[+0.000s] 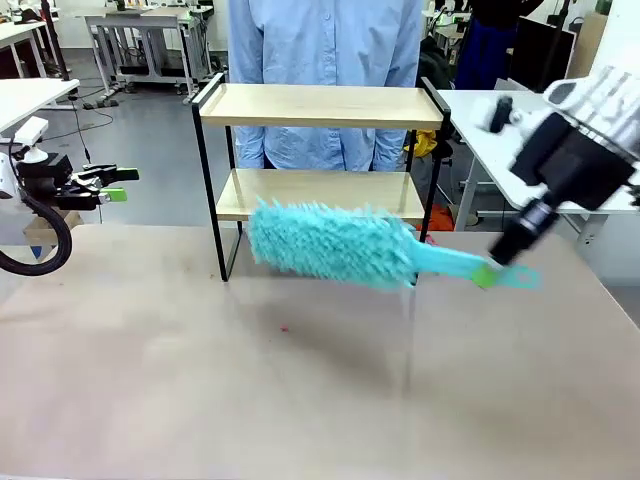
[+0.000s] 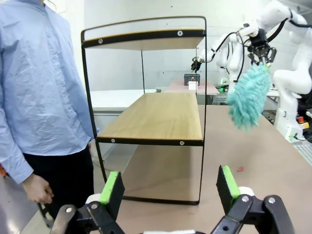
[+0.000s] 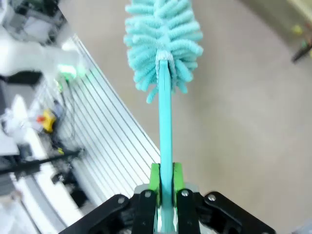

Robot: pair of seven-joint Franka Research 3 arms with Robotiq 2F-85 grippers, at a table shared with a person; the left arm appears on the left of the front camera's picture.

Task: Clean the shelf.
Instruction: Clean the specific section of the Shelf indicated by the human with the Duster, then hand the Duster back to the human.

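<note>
Hovering before the shelf [image 1: 320,105] at the worktop's far edge: teal duster [image 1: 330,243], clamped by right gripper [image 1: 489,272]; left gripper [image 1: 118,185], jaws wide. Boards seemingly already wiped.

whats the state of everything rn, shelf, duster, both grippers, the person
shelf, upright on the table, both boards bare
duster, in the air above the table, clear of the shelf, held by its handle
right gripper, fingers shut on the duster's handle
left gripper, fingers open, holding nothing, facing the shelf
person's hand, hanging down beside the shelf
</note>
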